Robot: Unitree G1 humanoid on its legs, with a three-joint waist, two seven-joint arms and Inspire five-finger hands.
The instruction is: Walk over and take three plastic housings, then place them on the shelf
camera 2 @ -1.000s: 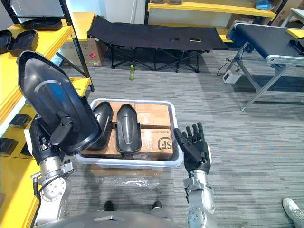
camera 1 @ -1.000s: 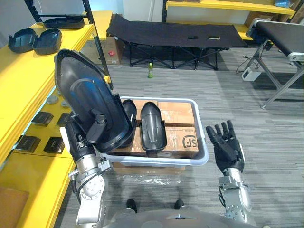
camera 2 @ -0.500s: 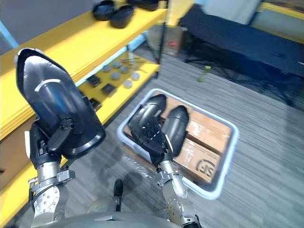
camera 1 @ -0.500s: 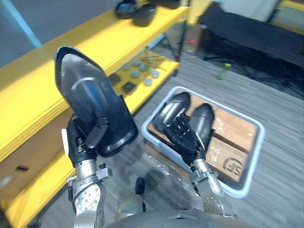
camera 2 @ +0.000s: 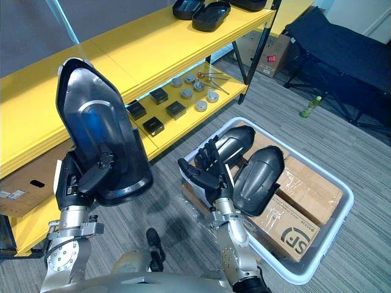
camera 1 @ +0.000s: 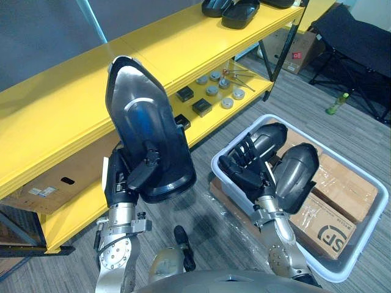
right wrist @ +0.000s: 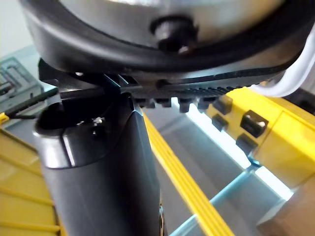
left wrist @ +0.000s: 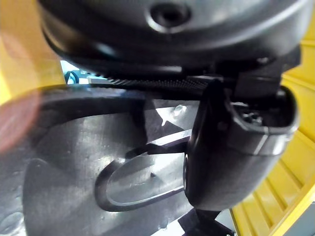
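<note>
The long yellow shelf (camera 1: 73, 85) runs along my left. Its top board is bare in front of me, and three far housings (camera 1: 239, 12) sit at its distant end. To my right is the white bin (camera 2: 327, 241), lined with cardboard boxes (camera 1: 333, 223), where a pair of housings (camera 1: 298, 177) lies side by side. My left robot hand (camera 1: 125, 180) grips the large black housing (camera 1: 146, 134) by its lower end, thumb clamped over the rim, and holds it upright between shelf and bin. My right robot hand (camera 1: 244, 171) hangs above the bin's near corner, fingers straight and carrying nothing. As I judge it, the step in hand is the set-down. I should square up to the shelf and carry the black housing over the bare top board, well past its front edge. Then I tip it slowly from upright to flat, since it looks top-heavy in a one-ended grip, and let go only once it rests. The small parts (camera 1: 211, 91) on the lower board should not be knocked.
</note>
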